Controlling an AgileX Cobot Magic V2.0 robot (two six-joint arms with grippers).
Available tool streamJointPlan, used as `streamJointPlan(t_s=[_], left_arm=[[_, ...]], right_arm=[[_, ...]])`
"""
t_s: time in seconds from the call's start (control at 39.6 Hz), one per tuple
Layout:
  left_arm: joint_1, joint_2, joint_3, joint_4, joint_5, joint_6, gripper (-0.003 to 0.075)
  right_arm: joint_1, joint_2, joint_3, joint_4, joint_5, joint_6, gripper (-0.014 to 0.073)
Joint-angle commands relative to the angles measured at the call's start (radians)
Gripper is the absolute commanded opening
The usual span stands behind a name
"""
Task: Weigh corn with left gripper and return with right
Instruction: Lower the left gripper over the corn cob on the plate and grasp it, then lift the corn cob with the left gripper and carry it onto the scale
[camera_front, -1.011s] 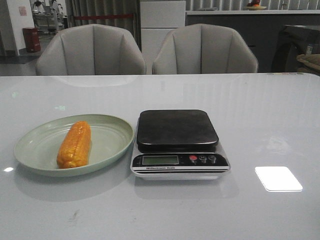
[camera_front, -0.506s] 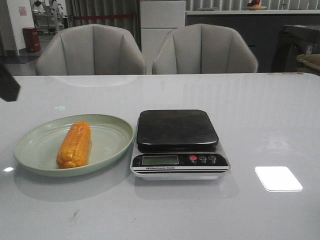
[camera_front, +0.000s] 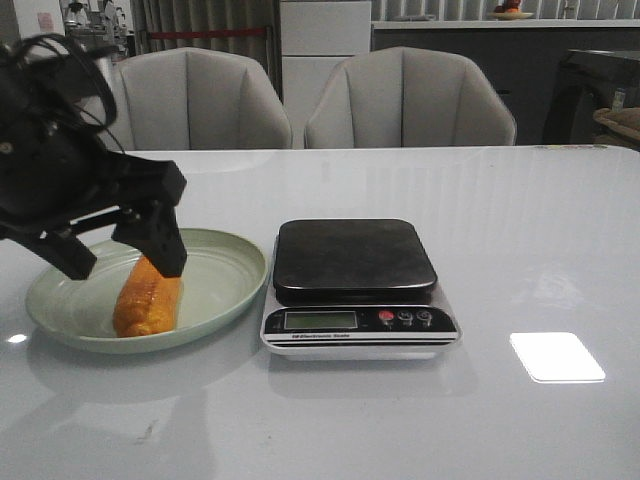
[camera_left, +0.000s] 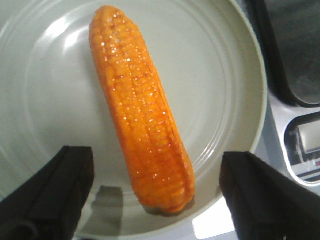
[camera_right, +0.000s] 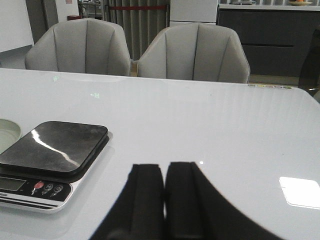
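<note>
The orange-yellow corn (camera_front: 148, 298) lies lengthwise on the pale green plate (camera_front: 222, 275) at the table's left; it also shows in the left wrist view (camera_left: 140, 110). My left gripper (camera_front: 122, 262) is open and hovers just above the corn, one finger on each side, not touching it; in the left wrist view the gripper (camera_left: 160, 190) straddles the cob's near end. The scale (camera_front: 355, 285) with a black platform stands right of the plate, nothing on it. My right gripper (camera_right: 164, 185) is shut and empty above the bare table, right of the scale (camera_right: 50, 155); it is out of the front view.
Two grey chairs (camera_front: 410, 100) stand behind the table's far edge. A bright light patch (camera_front: 556, 356) reflects on the table at the right. The plate's rim (camera_right: 7, 132) shows beside the scale in the right wrist view.
My left arm has come in from the left edge and moved over the plate, its open fingers now around the corn. The corn, plate and scale have not moved.
</note>
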Motion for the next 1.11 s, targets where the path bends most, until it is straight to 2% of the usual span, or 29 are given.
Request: streamJointPlan(t_s=[0.0,0.08,0.15,0.33,0.48,0.81,0.96,1.09], left_arm=[[-0.006,0.026,-0.049,-0.02,-0.041,-0.011,0.0564],[-0.006,0.061,-0.062,-0.028,-0.039,-0.011,0.0554],[-0.006,0.089,-0.074,-0.038,-0.032,-0.011,0.0504],[-0.012,0.109,-0.112,-0.042,-0.017,-0.011,0.028],[-0.032,0.107,-0.192,-0.052,0.014,-0.011,0.0153],[-0.198,0.109,-0.349,-0.087,-0.061,-0.011,0.0148],[-0.235,0.135,-0.387,-0.11,-0.095,-0.011,0.015],[-0.24,0.187,-0.421,-0.197,-0.09,-0.011,0.0214]], right_arm=[[-0.007,-0.019,0.01,0.001,-0.076,-0.008,0.0168],[-0.007,-0.019,0.01,0.001,-0.076,-0.008,0.0168],[-0.007,-0.019,0.01,0.001,-0.076,-0.008,0.0168],[-0.007,-0.019,0.01,0.001,-0.076,-0.008,0.0168],[-0.007,-0.019,0.01,0.001,-0.076,-0.008,0.0168],[-0.007,-0.019,0.01,0.001,-0.076,-0.008,0.0168],[-0.007,-0.019,0.01,0.001,-0.076,-0.008,0.0168],[-0.007,-0.019,0.01,0.001,-0.076,-0.008,0.0168]])
